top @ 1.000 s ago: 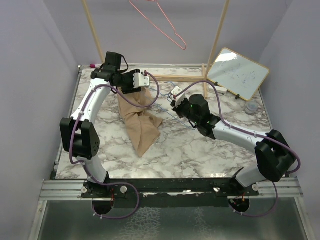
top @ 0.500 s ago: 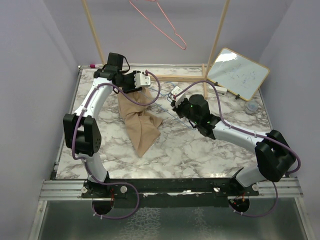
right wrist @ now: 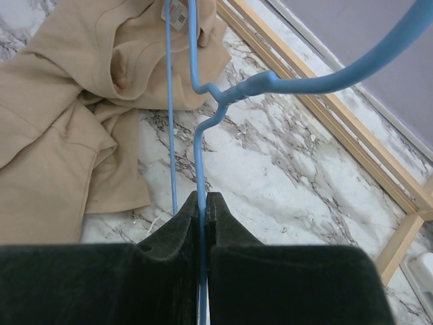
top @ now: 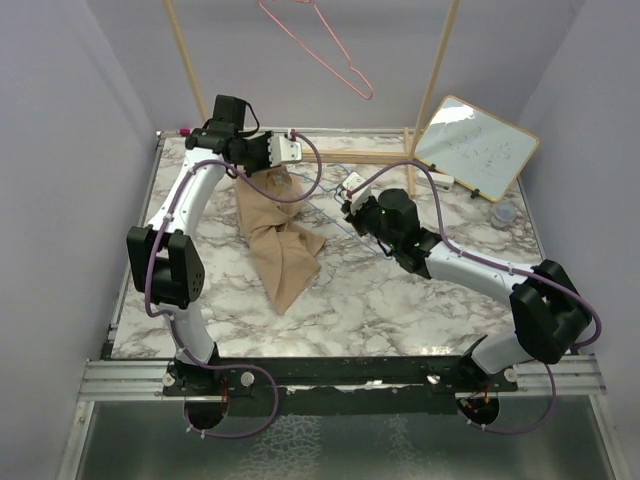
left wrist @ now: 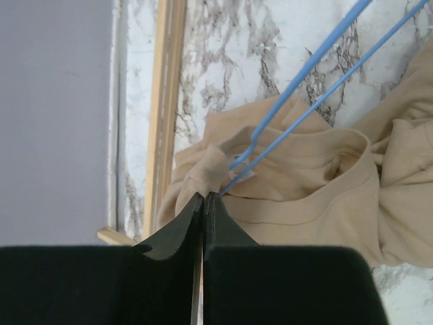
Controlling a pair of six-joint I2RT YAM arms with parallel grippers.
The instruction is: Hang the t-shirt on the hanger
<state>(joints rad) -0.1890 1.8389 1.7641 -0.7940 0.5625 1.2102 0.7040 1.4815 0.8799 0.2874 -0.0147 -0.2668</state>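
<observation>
The left fingers point(left wrist: 177, 229) are pressed together, pinching a bunched bit of collar on the tan t-shirt point(top: 281, 252). The shirt sits crumpled left of centre on the marbled desk point(top: 400, 300), its neck end raised toward the far left. A small white label point(left wrist: 246, 175) shows inside the neck, with print too small to read. The right fingers point(right wrist: 177, 229) are clamped shut on a wire of the light-blue hanger point(right wrist: 260, 84). The hanger is held up over mid-desk, its wires reaching the neck opening just beside the label. A whiteboard point(top: 477, 147) leans at far right, its faint scribbles illegible. A pink hanger point(top: 330, 52) hangs above the far edge.
</observation>
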